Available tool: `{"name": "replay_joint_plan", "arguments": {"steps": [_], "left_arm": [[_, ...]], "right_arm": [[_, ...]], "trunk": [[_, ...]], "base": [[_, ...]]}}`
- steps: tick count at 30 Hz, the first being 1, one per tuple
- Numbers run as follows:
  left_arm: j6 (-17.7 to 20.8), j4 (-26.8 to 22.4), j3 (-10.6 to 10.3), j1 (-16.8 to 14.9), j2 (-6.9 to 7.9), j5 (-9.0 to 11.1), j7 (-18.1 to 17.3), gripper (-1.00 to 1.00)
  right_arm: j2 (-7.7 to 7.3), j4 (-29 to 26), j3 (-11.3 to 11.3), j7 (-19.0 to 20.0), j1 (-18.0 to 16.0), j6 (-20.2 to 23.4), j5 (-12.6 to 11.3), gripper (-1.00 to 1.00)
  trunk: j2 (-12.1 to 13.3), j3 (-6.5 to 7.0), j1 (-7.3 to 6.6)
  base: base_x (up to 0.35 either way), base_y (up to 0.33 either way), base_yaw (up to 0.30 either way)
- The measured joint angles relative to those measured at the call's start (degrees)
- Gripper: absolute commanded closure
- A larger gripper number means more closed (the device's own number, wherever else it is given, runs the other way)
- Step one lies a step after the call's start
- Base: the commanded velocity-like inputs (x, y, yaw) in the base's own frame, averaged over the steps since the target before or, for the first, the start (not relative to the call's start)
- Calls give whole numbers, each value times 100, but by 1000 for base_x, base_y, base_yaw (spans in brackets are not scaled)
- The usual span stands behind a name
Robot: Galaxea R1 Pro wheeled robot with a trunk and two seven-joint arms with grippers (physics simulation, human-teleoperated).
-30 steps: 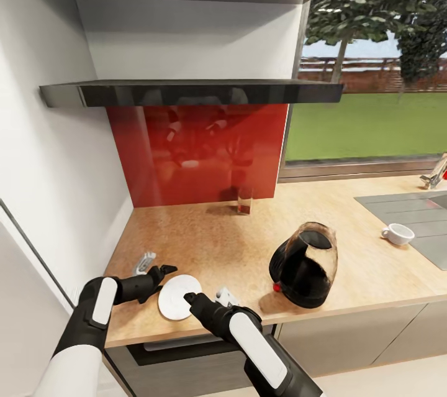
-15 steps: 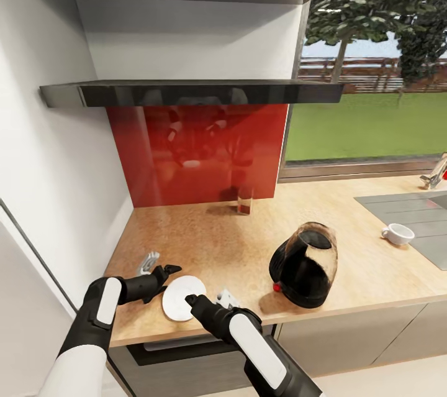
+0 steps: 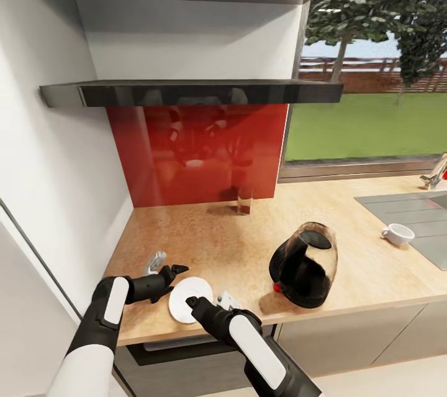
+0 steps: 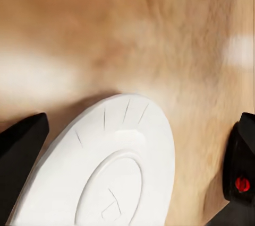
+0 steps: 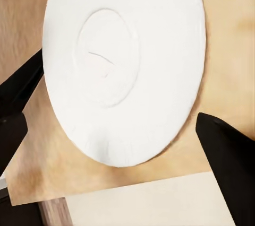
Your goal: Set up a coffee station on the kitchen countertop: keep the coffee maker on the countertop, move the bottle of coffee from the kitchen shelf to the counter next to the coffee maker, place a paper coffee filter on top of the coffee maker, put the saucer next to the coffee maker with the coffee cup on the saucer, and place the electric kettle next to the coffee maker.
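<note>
- Right gripper (image 3: 190, 301): at the front edge of the surface, tip over the near rim of the saucer. Jaws apart; in the right wrist view the two dark fingers (image 5: 226, 154) stand either side of the plate and clear of it.
- Left gripper (image 3: 176, 269): low over the surface near its front left corner, tip just beside the saucer's left rim. Whether the jaws are apart or together cannot be told.
- Saucer (image 3: 190, 299): flat round white plate with a sunken middle, lying on the surface close to the front edge, between the two grippers. No jaws close on it.
- Electric kettle (image 3: 305, 265): clear domed body, black base, small red switch; tilted, standing near the front edge, to the right of the saucer and apart from it.
- Countertop (image 3: 230, 241): light wood-grain surface, running from the left wall corner to the right.
- Coffee cup (image 3: 398, 233): small, white, well to the right, at the near edge of the grey sink drainer (image 3: 403, 210).
- Small glass (image 3: 244, 200): upright at the back edge, against the red backsplash (image 3: 198, 155).
- Kitchen shelf (image 3: 192, 92): glossy black slab on the wall above the backsplash.
</note>
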Motion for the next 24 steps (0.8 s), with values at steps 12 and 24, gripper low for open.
{"name": "replay_joint_plan", "arguments": {"steps": [12, 24], "left_arm": [[0, 26, -35, 1, -166, 3, -1, -100], [0, 36, -91, 1, -186, 7, -1, -100]], "right_arm": [[0, 8, 2, -1, 1, 2, -14, -100], [0, 7, 1, -1, 0, 3, -28, -100]], "trunk": [[0, 0, 0], [1, 0, 0]], "base": [[0, 0, 0], [0, 0, 0]]}}
